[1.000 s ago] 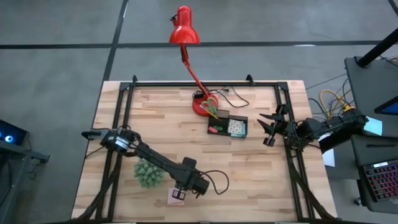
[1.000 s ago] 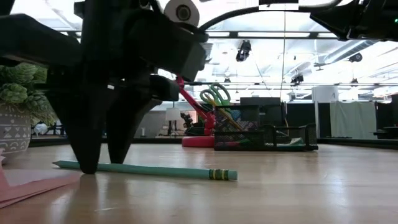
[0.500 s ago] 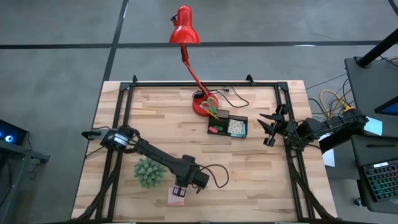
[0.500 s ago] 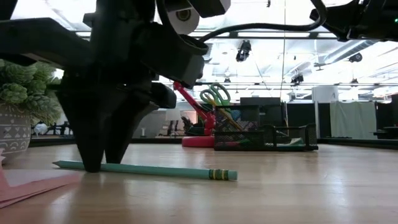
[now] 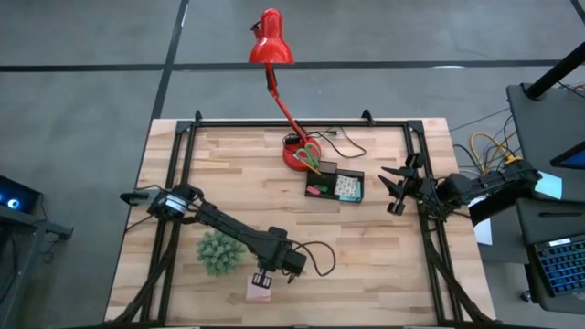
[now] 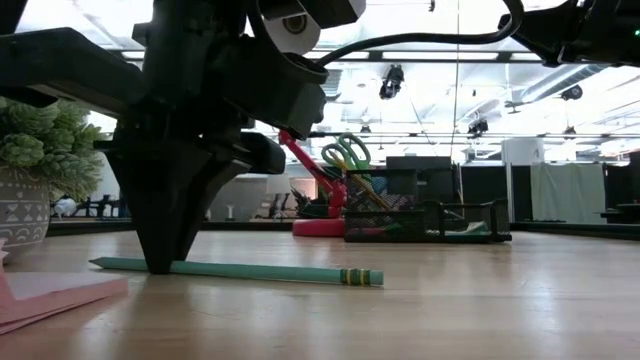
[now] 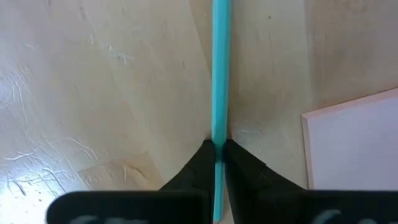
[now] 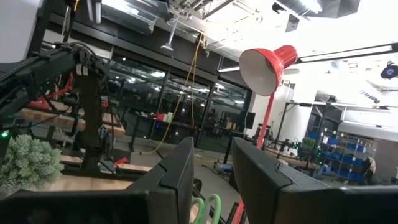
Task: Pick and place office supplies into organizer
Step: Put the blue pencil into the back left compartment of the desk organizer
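A teal pen with a gold band near one end lies flat on the wooden table at the near side. My left gripper stands over it, fingers down, shut on it close to its plain end. A pink sticky-note pad lies right beside the gripper. The black organizer stands at the far middle, with green-handled scissors upright in it. My right gripper waits open at the table's right edge, holding nothing. My left gripper pinches the pen's shaft between its two fingertips, a short way in from the plain end. The fingers come from above, pointing down, and lie across the pen. The pen lies level along the table top.
A fuzzy green plant in a patterned pot stands just left of my left gripper. A red desk lamp rises from its round base behind the organizer. Bare wood stretches between the pen and the organizer.
My left gripper has shut its fingers on the teal pen, staying over the same spot. The pen still lies on the table.
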Robot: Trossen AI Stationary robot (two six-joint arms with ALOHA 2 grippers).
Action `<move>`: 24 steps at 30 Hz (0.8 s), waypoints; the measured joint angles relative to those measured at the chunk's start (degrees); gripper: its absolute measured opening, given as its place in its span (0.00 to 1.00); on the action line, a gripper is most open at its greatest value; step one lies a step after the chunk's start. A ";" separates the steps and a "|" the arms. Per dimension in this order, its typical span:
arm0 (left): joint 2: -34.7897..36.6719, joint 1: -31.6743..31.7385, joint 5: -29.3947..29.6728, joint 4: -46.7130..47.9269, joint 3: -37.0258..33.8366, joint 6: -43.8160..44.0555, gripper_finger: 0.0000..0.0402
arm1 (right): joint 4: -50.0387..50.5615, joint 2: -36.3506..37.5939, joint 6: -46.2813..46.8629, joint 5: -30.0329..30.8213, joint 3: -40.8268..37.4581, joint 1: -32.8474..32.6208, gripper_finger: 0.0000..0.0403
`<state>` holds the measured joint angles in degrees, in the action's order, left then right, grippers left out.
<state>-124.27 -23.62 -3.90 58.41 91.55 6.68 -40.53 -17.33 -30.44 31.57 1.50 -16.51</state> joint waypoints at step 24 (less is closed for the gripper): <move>4.60 0.00 1.29 -0.51 0.12 0.56 0.00 | 0.02 -0.06 0.00 0.00 0.00 0.02 0.25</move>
<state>-119.66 -23.62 -2.61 57.90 91.68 7.25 -40.51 -17.39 -30.44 31.57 1.50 -16.49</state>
